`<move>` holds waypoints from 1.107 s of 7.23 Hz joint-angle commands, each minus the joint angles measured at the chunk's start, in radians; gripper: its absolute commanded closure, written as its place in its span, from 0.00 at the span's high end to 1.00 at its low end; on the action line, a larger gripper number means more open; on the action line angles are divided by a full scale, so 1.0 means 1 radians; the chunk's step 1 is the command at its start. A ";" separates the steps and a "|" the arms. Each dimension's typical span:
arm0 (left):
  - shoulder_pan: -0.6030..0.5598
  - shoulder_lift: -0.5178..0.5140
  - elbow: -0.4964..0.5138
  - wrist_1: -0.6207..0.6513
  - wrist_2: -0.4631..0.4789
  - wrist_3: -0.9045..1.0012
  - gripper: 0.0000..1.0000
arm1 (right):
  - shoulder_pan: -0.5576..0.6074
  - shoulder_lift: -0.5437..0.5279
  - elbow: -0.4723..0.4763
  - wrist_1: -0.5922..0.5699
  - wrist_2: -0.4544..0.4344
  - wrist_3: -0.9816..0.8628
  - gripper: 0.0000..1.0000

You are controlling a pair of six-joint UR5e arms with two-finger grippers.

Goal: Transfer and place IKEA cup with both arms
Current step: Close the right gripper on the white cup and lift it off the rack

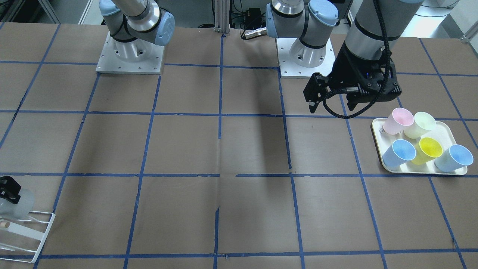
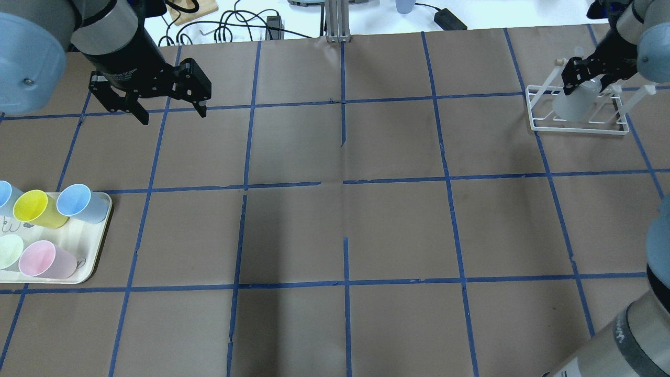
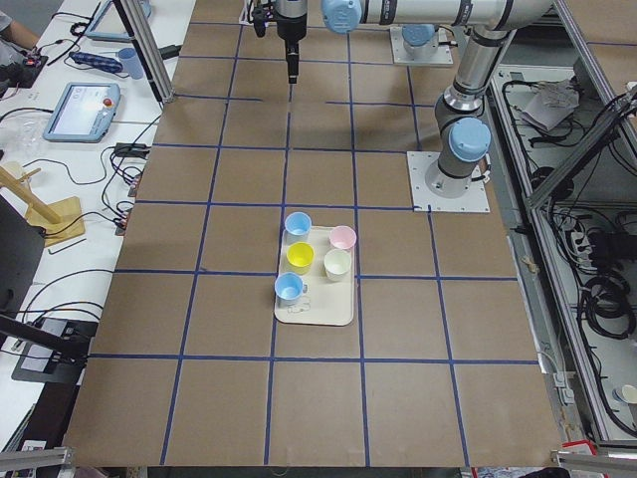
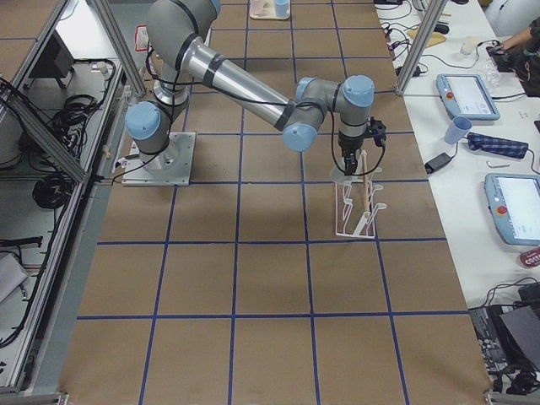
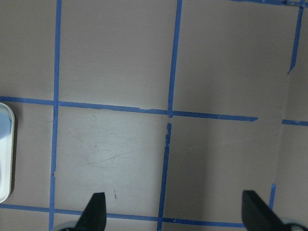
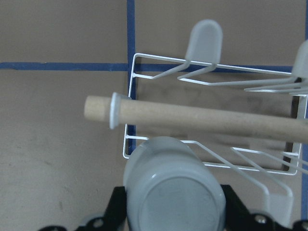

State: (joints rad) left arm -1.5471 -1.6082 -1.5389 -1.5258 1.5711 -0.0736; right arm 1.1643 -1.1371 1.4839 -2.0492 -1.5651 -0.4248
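Closest to the right wrist lens, the pale grey IKEA cup (image 6: 173, 190) shows its round base. It is grasped between the 2 black fingers (image 6: 117, 214) of the right pincer (image 6: 176, 219), above a white wire rack (image 6: 211, 79) with a wooden rod (image 6: 207, 118) running across. In the left wrist view, the left pincer (image 5: 175, 216) is spread wide with nothing between its tips, over the brown desk (image 5: 110, 154); the edge of a white tray (image 5: 5, 159) shows at the left. Seen from overhead, the cup is at the rack on the far right of the desk, gripped by the right pincer. The left pincer hangs released beyond the tray, which carries 5 coloured cups (image 2: 32, 208), well apart from the rack. In the front-facing view these are 1 pink, 1 pale green, 1 yellow and 2 blue.
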 commanded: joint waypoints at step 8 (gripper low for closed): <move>0.125 0.007 0.028 -0.115 -0.233 0.084 1.00 | 0.060 -0.265 -0.028 0.444 0.254 -0.008 0.13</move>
State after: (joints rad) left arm -1.4415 -1.6019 -1.5075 -1.6338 1.3716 -0.0214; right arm 1.2046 -1.3852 1.4612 -1.6975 -1.4471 -0.4337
